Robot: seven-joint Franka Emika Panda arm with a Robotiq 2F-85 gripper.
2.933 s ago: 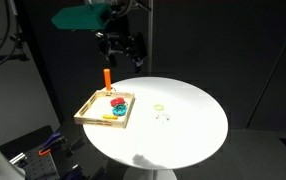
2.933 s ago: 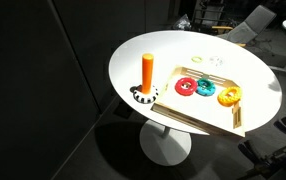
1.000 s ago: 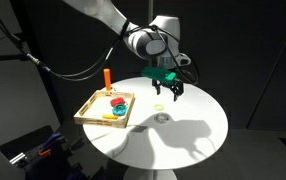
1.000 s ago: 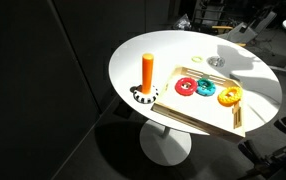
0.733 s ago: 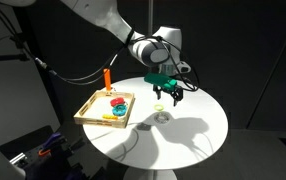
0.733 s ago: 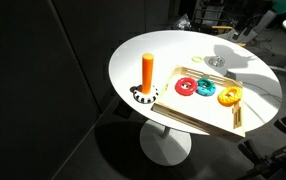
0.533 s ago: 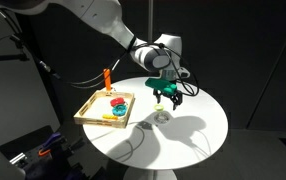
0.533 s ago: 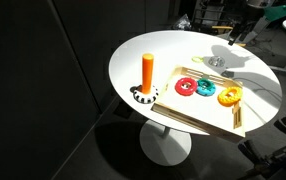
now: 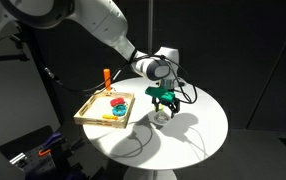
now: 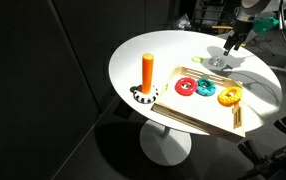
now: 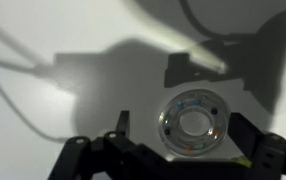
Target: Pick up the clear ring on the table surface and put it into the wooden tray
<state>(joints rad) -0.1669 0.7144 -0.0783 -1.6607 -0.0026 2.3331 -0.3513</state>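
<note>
The clear ring (image 11: 191, 123) lies flat on the white table surface (image 9: 198, 130), in the shadow of my arm. In the wrist view it sits between my two fingers, which stand apart on either side without touching it. My gripper (image 11: 186, 130) is open and empty, low over the ring. In both exterior views the gripper (image 9: 164, 104) (image 10: 229, 44) hangs just above the ring (image 9: 163, 117) (image 10: 215, 62). The wooden tray (image 9: 87, 113) (image 10: 195, 116) lies near the table's edge, well apart from the gripper.
The tray holds a red ring (image 10: 186, 87), a blue-green ring (image 10: 205, 89) and a yellow ring (image 10: 229, 95). An orange peg (image 9: 106, 77) (image 10: 148, 72) stands upright beside the tray. A yellow-green ring (image 10: 197, 58) lies near the clear one.
My gripper has come down and moved over the clear ring. The ring and the tray have not moved.
</note>
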